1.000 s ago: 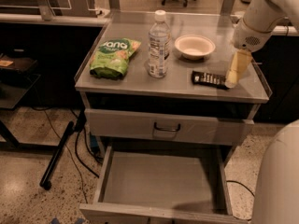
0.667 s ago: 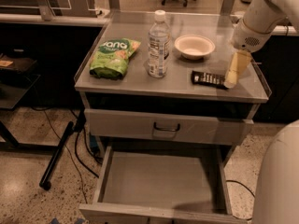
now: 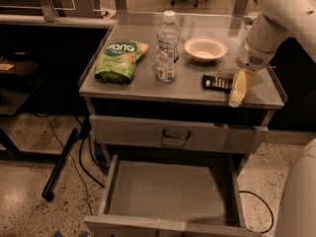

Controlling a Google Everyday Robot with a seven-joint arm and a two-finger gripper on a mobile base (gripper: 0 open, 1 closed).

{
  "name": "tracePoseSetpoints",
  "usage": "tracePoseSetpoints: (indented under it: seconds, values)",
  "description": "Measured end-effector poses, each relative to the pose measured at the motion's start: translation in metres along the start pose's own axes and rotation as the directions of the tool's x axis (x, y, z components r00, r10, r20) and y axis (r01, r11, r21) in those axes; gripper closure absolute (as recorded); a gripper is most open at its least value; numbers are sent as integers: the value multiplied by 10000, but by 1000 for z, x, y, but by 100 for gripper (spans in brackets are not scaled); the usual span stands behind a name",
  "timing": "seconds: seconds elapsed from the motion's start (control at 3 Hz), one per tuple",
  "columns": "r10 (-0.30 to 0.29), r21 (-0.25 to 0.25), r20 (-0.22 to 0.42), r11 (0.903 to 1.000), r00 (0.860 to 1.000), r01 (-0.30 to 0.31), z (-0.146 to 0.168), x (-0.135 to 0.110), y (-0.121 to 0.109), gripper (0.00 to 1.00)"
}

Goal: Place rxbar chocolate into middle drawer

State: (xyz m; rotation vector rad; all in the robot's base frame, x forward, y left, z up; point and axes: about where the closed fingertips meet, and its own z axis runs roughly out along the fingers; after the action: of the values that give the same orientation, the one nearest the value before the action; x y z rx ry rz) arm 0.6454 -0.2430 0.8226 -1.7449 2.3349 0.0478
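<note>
Beside rxbar chocolate (image 3: 216, 83), claw (image 3: 236, 98) lower than before, perhaps touching; grip unclear.

rxbar chocolate (image 3: 216, 83): black, flat on cabinet top (image 3: 190, 92), right side; gripper (image 3: 237, 94) just beside, maybe touching. middle drawer (image 3: 168, 194): pulled open, grey.

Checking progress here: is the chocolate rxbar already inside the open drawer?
No, the rxbar chocolate lies on the countertop right beside the gripper, not in the middle drawer.
</note>
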Motion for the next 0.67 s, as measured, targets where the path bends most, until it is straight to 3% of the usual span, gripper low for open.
tracePoseSetpoints:
  seconds: [0.67]
  values:
    - [-176, -149, -49, 9997, 9998, 176, 11, -3, 0, 0]
